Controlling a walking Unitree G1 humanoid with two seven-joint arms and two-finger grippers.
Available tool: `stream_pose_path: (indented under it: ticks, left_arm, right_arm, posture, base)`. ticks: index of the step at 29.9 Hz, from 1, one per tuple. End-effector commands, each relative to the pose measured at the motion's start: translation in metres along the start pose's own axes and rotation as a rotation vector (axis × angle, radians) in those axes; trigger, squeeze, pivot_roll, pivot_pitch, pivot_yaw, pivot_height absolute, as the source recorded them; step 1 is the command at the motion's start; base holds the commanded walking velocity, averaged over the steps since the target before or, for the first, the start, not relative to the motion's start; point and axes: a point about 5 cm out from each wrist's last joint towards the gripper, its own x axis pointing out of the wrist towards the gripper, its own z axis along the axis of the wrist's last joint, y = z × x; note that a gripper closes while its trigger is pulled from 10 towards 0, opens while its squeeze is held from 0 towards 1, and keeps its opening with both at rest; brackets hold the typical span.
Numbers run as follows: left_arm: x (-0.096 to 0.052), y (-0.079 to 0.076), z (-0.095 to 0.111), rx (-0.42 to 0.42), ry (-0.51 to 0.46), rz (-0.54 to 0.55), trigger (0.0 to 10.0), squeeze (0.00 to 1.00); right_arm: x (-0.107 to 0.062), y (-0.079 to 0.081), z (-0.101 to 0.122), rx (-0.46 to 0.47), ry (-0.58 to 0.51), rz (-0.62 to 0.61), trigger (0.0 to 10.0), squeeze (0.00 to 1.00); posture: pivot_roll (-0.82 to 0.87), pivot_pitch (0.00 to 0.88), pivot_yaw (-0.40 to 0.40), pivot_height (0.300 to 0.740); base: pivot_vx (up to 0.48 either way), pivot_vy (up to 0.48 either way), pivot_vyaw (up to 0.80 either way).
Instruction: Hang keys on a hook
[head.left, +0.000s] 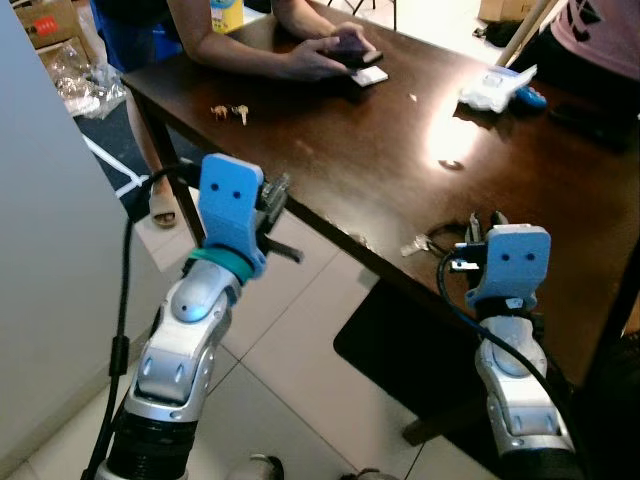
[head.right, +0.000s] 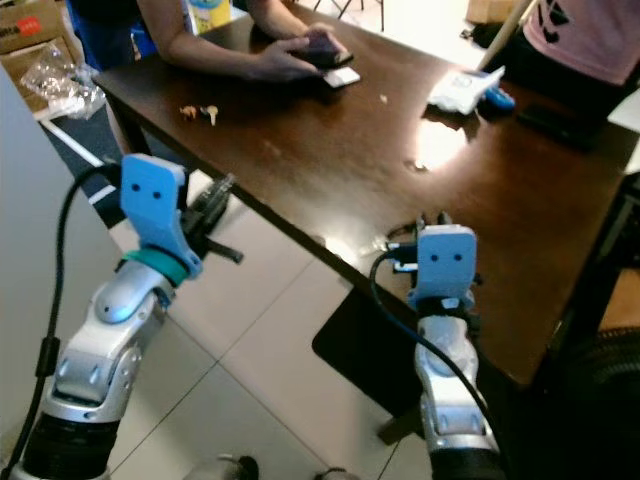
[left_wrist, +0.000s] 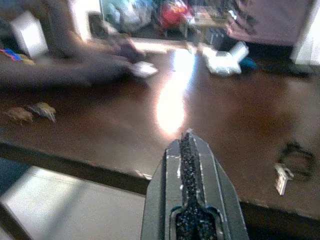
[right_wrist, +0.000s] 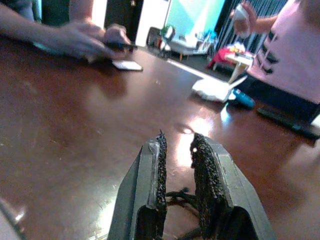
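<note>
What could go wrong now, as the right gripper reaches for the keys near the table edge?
The keys lie close to the edge of the table, so a nudge from the right gripper might push them off. Its fingers stand only slightly apart and may close on just the black loop. Two people sit at the table; one person's hands rest on it.

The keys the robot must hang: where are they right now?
The keys lie on the dark wooden table near its front edge, on the robot's right in the head views, just beside the right gripper.
</note>
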Motion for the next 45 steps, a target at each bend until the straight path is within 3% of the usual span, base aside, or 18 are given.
stream_pose_path:
  ticks: [1, 7, 13, 15, 16, 17, 18, 20, 24, 26, 27, 29, 30, 33, 42, 43, 44, 45]
  left_arm:
    - [-0.002, -0.011, -0.003, -0.063, 0.037, -0.088, 10.0, 0.0]
    - [-0.001, -0.013, -0.004, -0.048, 0.053, -0.093, 10.0, 0.0]
    - [-0.002, -0.016, -0.005, 0.002, 0.062, -0.113, 10.0, 0.0]
    - [-0.003, -0.016, -0.006, -0.002, 0.073, -0.115, 10.0, 0.0]
    - [-0.003, -0.016, -0.006, -0.002, 0.073, -0.115, 10.0, 0.0]
    - [-0.003, -0.016, -0.006, -0.006, 0.079, -0.116, 10.0, 0.0]
    - [-0.003, -0.016, -0.006, -0.006, 0.079, -0.116, 10.0, 0.0]
    - [-0.003, -0.016, -0.007, -0.008, 0.087, -0.118, 10.0, 0.0]
    - [-0.004, -0.017, -0.008, -0.009, 0.092, -0.121, 10.0, 0.0]
    - [-0.005, -0.018, -0.011, -0.009, 0.103, -0.118, 10.0, 0.0]
    - [-0.005, -0.018, -0.011, -0.009, 0.103, -0.118, 10.0, 0.0]
    - [-0.005, -0.018, -0.013, -0.009, 0.108, -0.115, 10.0, 0.0]
    - [-0.005, -0.018, -0.015, -0.011, 0.115, -0.115, 10.0, 0.0]
    - [-0.005, -0.018, -0.016, -0.01, 0.12, -0.117, 10.0, 0.0]
    - [0.0, -0.019, -0.019, -0.007, 0.135, -0.121, 10.0, 0.0]
    - [-0.001, -0.019, -0.019, -0.007, 0.141, -0.119, 10.0, 0.0]
    - [-0.002, -0.018, -0.019, -0.008, 0.142, -0.118, 10.0, 0.0]
    - [-0.002, -0.018, -0.019, -0.008, 0.142, -0.118, 10.0, 0.0]
  right_arm:
    - [-0.003, -0.01, -0.008, -0.02, 0.029, -0.026, 10.0, 0.0]
    - [-0.003, -0.01, -0.01, -0.032, 0.038, -0.004, 10.0, 0.0]
    - [-0.005, 0.002, -0.006, -0.031, 0.001, 0.154, 10.0, 0.0]
    - [-0.003, 0.003, -0.002, 0.182, 0.043, 0.237, 10.0, 0.0]
    - [-0.003, 0.003, -0.002, 0.182, 0.043, 0.237, 10.0, 0.0]
    - [-0.005, 0.008, 0.002, 0.289, 0.06, 0.332, 10.0, 0.0]
    - [-0.005, 0.008, 0.002, 0.289, 0.06, 0.332, 10.0, 0.0]
    - [-0.01, 0.015, 0.007, 0.4, 0.083, 0.471, 10.0, 0.0]
    - [-0.017, 0.013, 0.005, 0.358, 0.097, 0.521, 10.0, 0.0]
    - [-0.024, -0.017, -0.014, 0.248, 0.154, 0.417, 10.0, 0.0]
    - [-0.024, -0.017, -0.014, 0.248, 0.154, 0.417, 10.0, 0.0]
    - [-0.026, -0.035, -0.022, 0.21, 0.179, 0.347, 10.0, 0.0]
    - [-0.029, -0.059, -0.035, 0.164, 0.222, 0.262, 10.0, 0.0]
    - [-0.031, -0.07, -0.039, 0.164, 0.252, 0.245, 10.0, 0.0]
    - [-0.028, -0.061, -0.045, 0.204, 0.281, 0.305, 10.0, 0.0]
    - [-0.029, -0.054, -0.05, 0.213, 0.294, 0.316, 10.0, 0.76]
    - [-0.03, -0.05, -0.052, 0.224, 0.301, 0.33, 10.0, 1.0]
    - [-0.03, -0.05, -0.052, 0.224, 0.301, 0.33, 10.0, 1.0]
  posture:
    - [0.03, 0.085, 0.094, 0.74]
    - [0.03, 0.086, 0.095, 0.74]
    - [0.03, 0.088, 0.095, 0.74]
    - [0.03, 0.088, 0.096, 0.74]
    - [0.03, 0.088, 0.096, 0.74]
    - [0.03, 0.088, 0.096, 0.74]
    - [0.03, 0.088, 0.096, 0.74]
    - [0.02, 0.09, 0.097, 0.74]
    - [0.03, 0.093, 0.092, 0.74]
    - [0.02, 0.099, 0.086, 0.74]
    - [0.02, 0.099, 0.086, 0.74]
    - [0.01, 0.101, 0.087, 0.74]
    - [0.01, 0.101, 0.087, 0.74]
    - [0.01, 0.101, 0.087, 0.74]
    - [-0.02, 0.108, 0.114, 0.74]
    - [-0.01, 0.116, 0.129, 0.74]
    - [-0.01, 0.116, 0.129, 0.74]
    - [-0.01, 0.116, 0.129, 0.74]
  base:
    - [0.465, 0.0, 0.0]
    - [0.293, 0.0, 0.0]
    - [0.0, 0.0, 0.0]
    - [0.0, 0.0, 0.0]
    - [0.0, 0.0, 0.0]
    - [0.0, 0.0, 0.0]
    - [0.0, 0.0, 0.0]
    - [0.0, 0.0, 0.0]
    - [0.0, 0.0, 0.0]
    - [0.0, 0.0, 0.0]
    - [0.0, 0.0, 0.0]
    - [0.0, 0.0, 0.0]
    - [0.0, 0.0, 0.0]
    - [0.0, 0.0, 0.0]
    - [0.0, 0.0, 0.0]
    - [0.0, 0.0, 0.0]
    - [0.0, 0.0, 0.0]
    - [0.0, 0.0, 0.0]
